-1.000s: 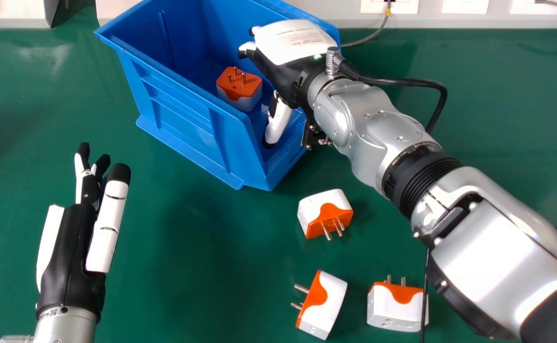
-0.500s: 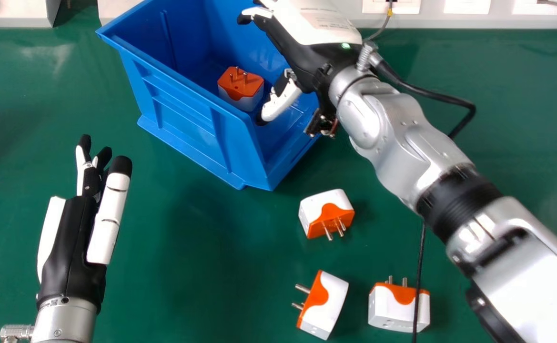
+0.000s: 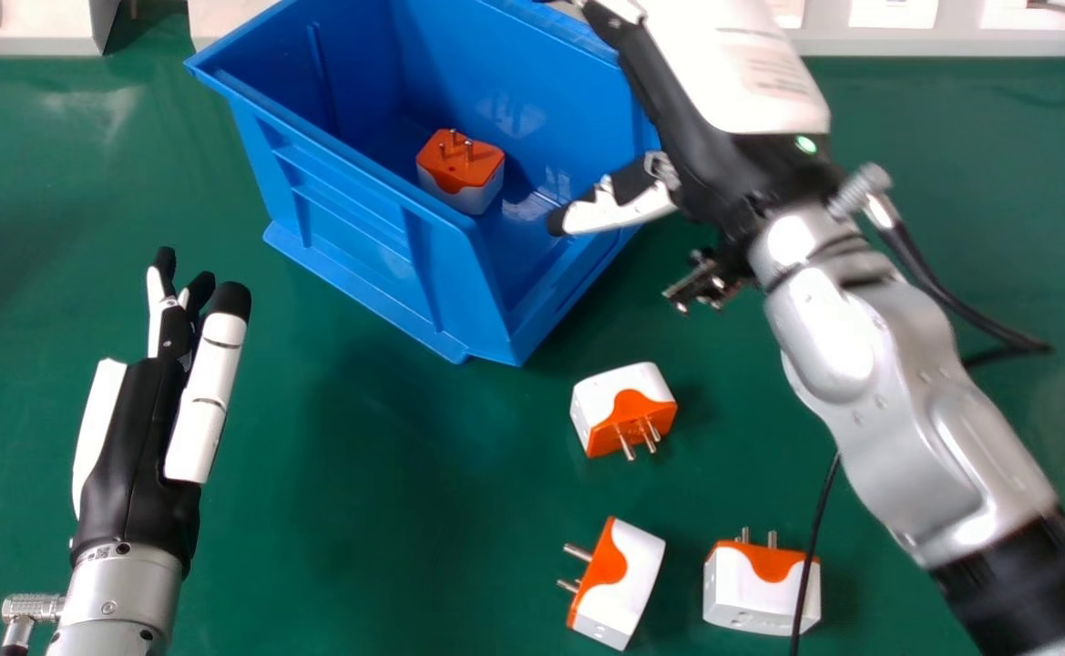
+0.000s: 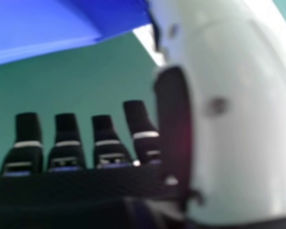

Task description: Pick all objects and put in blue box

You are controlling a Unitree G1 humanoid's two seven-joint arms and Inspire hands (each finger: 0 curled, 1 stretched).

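So, going left to right: the robot's left hand, black and white with black fingertips [image 3: 131,446], is over on the left of the head view, above a smooth dark green tabletop [image 3: 359,474]. Its fingers are pretty much straight and slightly spread, pointing away toward the back.

Next is the box, bright blue plastic with slanted, ribbed sides [image 3: 350,228], sitting at an angle near the back. Inside it there's one chunky white plug adapter with an orange face and metal pins [image 3: 461,173], sitting on the box floor with its pins pointing up.

Three more white-and-orange plastic adapters lie on the table, in front of the box and off to the right. The lower left one [image 3: 619,583] has its pins pointing left. Farther back, nearest the box, is another [image 3: 623,410] with its pins facing the near side. The rightmost one [image 3: 755,588] has its pins pointing toward the back, and a thin black cable [image 3: 817,528] runs across it in the head view.

Up at the right end of the box is the robot's right hand, black with a white back plate [image 3: 737,82]. In its own view the fingers [image 4: 66,138] are straight and spread apart, with the thumb off to the side. In the head view that thumb points left, overlapping the box's right end; can't tell whether they touch.
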